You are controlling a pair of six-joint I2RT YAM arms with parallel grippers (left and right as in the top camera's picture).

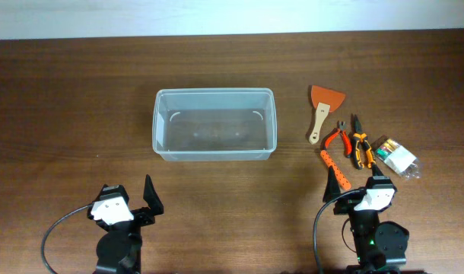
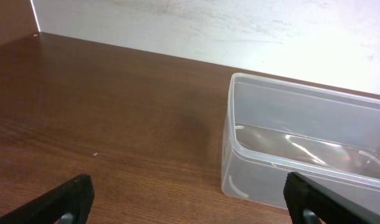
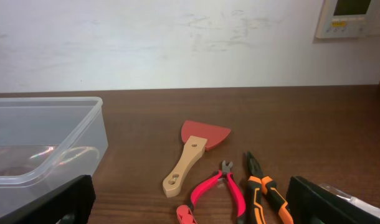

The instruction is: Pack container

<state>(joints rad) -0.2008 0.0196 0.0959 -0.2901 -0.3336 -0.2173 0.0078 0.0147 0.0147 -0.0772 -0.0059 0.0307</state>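
Note:
The clear plastic container [image 1: 214,123] stands empty at the table's middle; it also shows in the left wrist view [image 2: 308,143] and the right wrist view [image 3: 40,143]. To its right lie a scraper with an orange blade and wooden handle [image 1: 322,111] [image 3: 193,155], red-handled cutters [image 1: 335,138] [image 3: 218,185], orange-and-black pliers [image 1: 360,146] [image 3: 265,190], an orange tool [image 1: 335,169] and a clear packet [image 1: 395,156]. My left gripper [image 1: 133,199] [image 2: 184,199] is open and empty near the front left. My right gripper [image 1: 359,190] [image 3: 190,199] is open and empty, just in front of the tools.
The dark wooden table [image 1: 72,99] reaches a white wall at the back [image 3: 177,37]. A wall panel [image 3: 355,15] shows at the upper right of the right wrist view.

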